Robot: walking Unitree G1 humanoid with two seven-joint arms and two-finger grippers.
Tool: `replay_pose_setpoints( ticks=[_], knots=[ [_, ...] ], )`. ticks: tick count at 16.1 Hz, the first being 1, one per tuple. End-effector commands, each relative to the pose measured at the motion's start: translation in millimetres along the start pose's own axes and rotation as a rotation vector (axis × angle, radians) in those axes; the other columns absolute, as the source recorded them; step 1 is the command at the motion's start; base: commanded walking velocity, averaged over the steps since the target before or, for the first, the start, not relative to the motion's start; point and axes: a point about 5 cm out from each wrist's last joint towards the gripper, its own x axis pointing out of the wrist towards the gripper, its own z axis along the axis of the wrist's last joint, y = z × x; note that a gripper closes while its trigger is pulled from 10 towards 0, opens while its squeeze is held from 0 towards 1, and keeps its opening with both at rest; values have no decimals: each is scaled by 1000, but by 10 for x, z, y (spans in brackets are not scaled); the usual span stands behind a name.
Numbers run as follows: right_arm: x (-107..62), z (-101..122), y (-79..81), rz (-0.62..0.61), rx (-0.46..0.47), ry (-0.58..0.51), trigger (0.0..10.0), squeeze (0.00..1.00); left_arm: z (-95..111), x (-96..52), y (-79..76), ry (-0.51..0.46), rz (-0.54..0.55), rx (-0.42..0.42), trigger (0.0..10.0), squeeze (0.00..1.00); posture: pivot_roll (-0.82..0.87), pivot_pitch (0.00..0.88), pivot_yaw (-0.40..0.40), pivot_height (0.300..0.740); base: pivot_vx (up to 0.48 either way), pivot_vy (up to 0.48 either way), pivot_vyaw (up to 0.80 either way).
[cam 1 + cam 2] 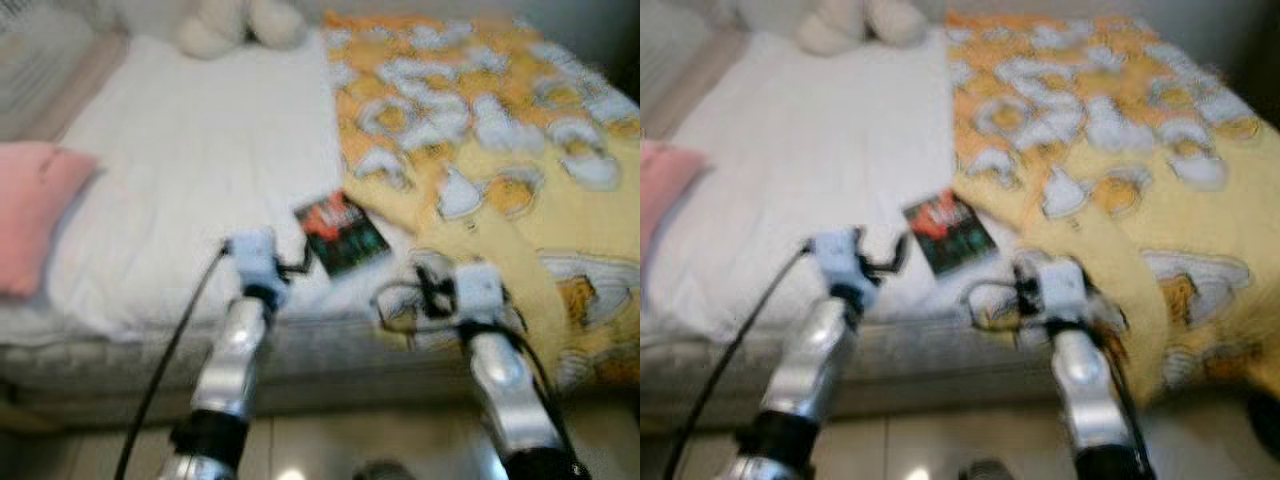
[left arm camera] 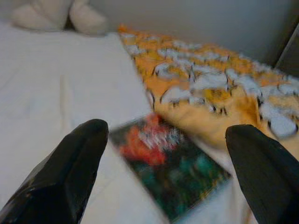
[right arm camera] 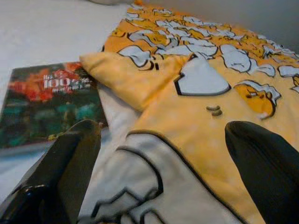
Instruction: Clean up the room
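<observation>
A book [image 1: 342, 235] with a dark red and green cover lies on the white sheet [image 1: 190, 150] near the bed's front edge. Its corner touches a yellow cartoon-print blanket [image 1: 480, 130] that covers the bed's right half. My left gripper [image 2: 169, 130] is open and hovers just short of the book, to the book's left. My right gripper [image 3: 164, 128] is open above the blanket's folded edge [image 3: 187, 107], and the book [image 3: 46, 102] lies off to its left. Both arms reach over the mattress edge, and the head views are blurred.
A pink pillow [image 1: 30, 210] lies at the bed's left side. A pale plush toy [image 1: 240, 25] sits at the head of the bed. The mattress front [image 1: 330, 360] runs across below the grippers, with pale floor [image 1: 350, 450] beneath. A black cable [image 1: 165, 360] hangs from the left arm.
</observation>
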Motion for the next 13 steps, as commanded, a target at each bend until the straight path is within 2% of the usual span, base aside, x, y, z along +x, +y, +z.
replay_pose_setpoints(
  ticks=[1, 3, 5, 7, 9, 10, 12, 13],
  knots=[
    [43, 105, 114, 27, 26, -42, 10000, 0, 73, 2, 133, -21, 32, 17, 10000, 0, -168, 0, 54, 740, 480, 0, 0],
    [35, 87, 104, 22, 23, -36, 10000, 0, 90, 27, 99, -29, 13, 21, 10000, 0, -169, 0, 59, 740, 480, 0, 0],
    [36, 77, 69, 6, 26, -29, 10000, 0, 97, 18, 47, -48, -3, 85, 10000, 0, -174, 0, 63, 740, 236, 0, 0],
    [33, 84, 43, -2, 26, -35, 10000, 0, -4, 3, 112, 19, 39, 29, 10000, 0, -177, 0, 64, 740, 0, 0, 0],
    [70, 140, -17, 2, 12, -52, 10000, 0, -28, -3, 248, 33, 144, -63, 10000, 0, -182, 0, 60, 740, 0, -452, 0],
    [83, 194, -69, -5, 6, -71, 10000, 0, -33, -15, 293, 31, 174, -72, 10000, 0, -186, 0, 50, 740, 0, -446, 0],
    [-109, 378, -269, -49, 48, -177, 10000, 0, 47, -128, 229, -21, 77, 85, 10000, 0, -187, 0, 26, 740, 0, -446, 0],
    [-201, 348, -295, -39, 21, -174, 10000, 0, 67, -192, 150, -40, 18, 123, 10000, 0, -182, 0, 20, 740, 0, -450, 0]
  ],
)
